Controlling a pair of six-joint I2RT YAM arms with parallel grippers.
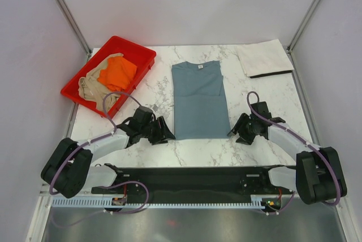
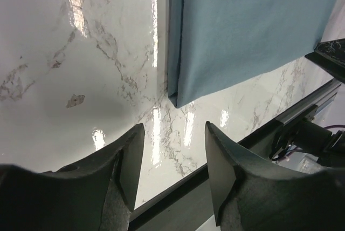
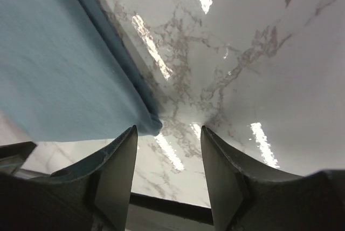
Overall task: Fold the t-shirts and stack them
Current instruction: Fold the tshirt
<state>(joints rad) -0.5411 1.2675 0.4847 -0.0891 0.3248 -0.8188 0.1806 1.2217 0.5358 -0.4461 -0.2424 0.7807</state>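
- Left gripper (image 2: 173,134) was part open and held nothing.
- Right gripper (image 3: 168,134) was part open and held nothing.
- Blue-grey t-shirt (image 1: 198,100) lay on the tabletop (image 1: 266,92) between both grippers, a near corner just beside each.

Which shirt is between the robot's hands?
The blue-grey shirt, spread flat mid-table. The orange shirt and tan shirt are bunched in the red tray; the white shirt lies far right.

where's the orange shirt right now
In the top view, the orange shirt lies bunched in the red tray at the table's far left, against the tan shirt and left of the flat blue-grey shirt.
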